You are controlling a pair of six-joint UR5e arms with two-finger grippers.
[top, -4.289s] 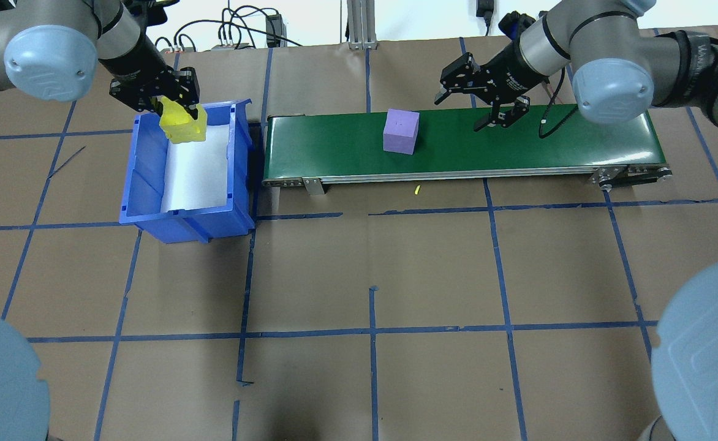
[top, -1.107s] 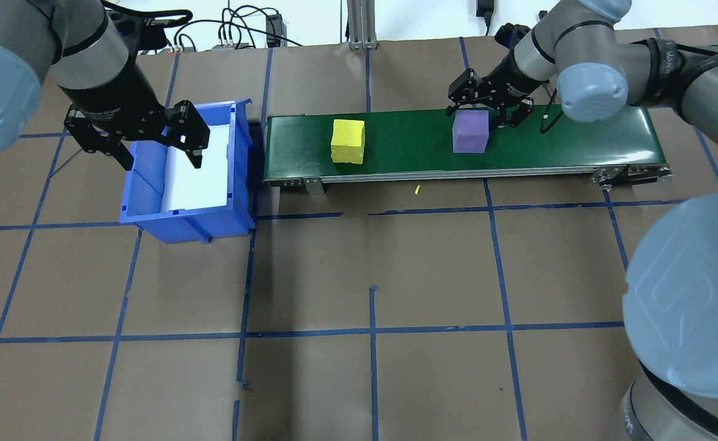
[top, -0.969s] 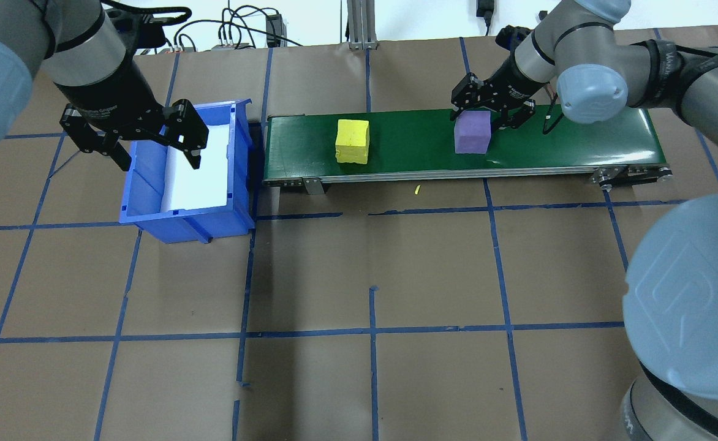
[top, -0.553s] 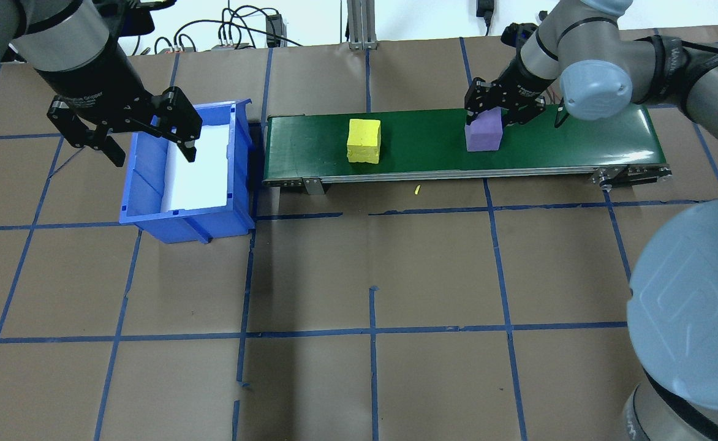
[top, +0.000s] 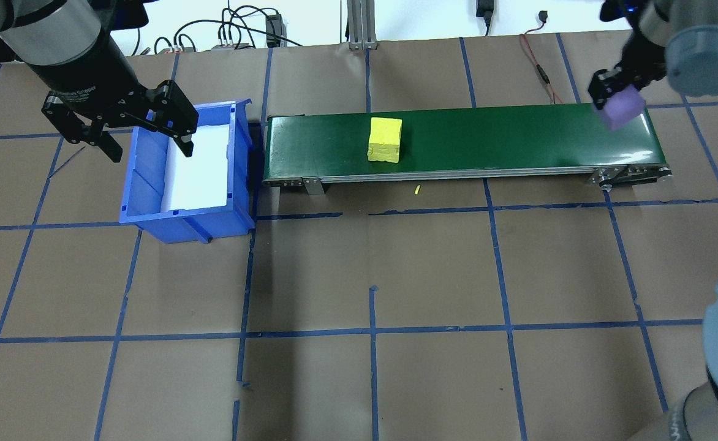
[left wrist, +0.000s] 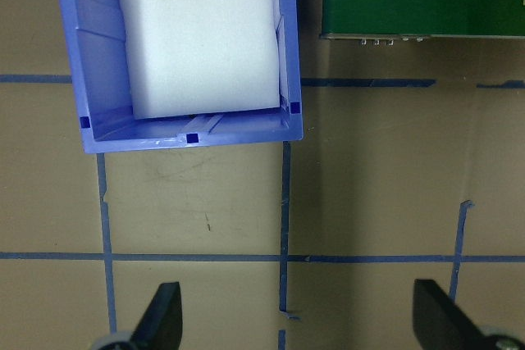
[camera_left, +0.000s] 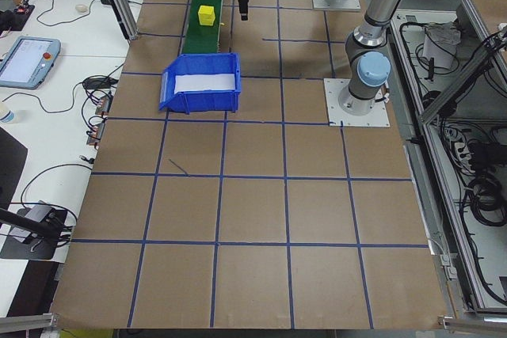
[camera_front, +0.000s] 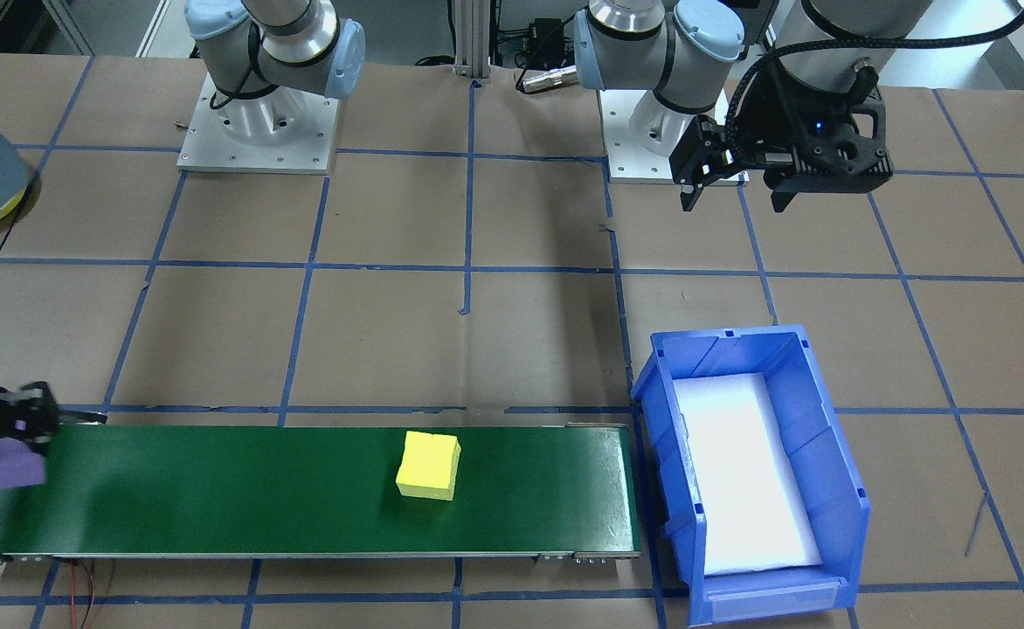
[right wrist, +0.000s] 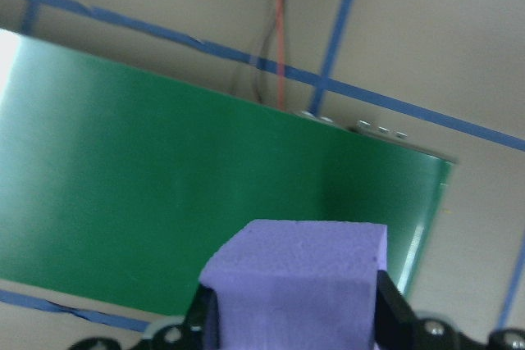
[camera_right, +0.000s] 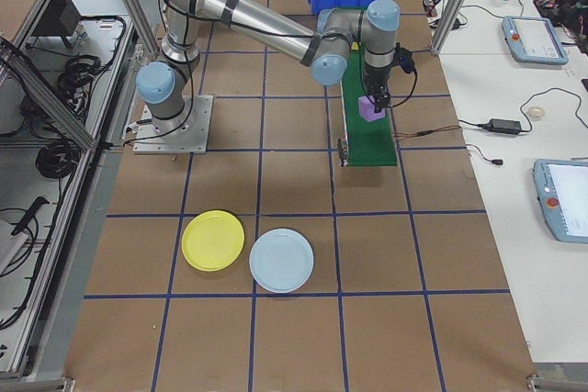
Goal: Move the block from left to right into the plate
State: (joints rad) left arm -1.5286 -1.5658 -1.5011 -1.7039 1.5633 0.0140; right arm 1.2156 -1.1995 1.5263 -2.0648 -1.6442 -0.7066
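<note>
Brown paper crossed by blue tape lines covers the table (top: 432,269), and a long green conveyor belt (top: 506,135) lies across its far side. At the belt's right-hand end the purple block (top: 622,108) hangs clear of the green surface, tilted, pinched between the two black fingers (right wrist: 392,309) of the right gripper (top: 616,98); the wrist view shows the fingers pressed against two opposite faces of the cube with the belt lying well below. A yellow block (top: 385,139) sits flat on the belt about a third of the way from its left end, well apart from the purple one, with nothing touching it. The yellow plate (camera_right: 213,240) lies on the paper off the belt's right end, on the robot's side of the table, far from the held cube, and a pale blue plate (camera_right: 281,260) rests just beside it, their rims close or touching. Just beyond the belt's left end stands a blue bin (top: 144,196) with a white liner on its floor. The left gripper (top: 120,125) hovers just in front of the bin's near right corner, its fingers spread wide and holding nothing. A red cable (top: 540,67) trails across the paper behind the belt's right end, and a small yellow scrap (top: 417,190) lies on the paper just in front of the belt.
</note>
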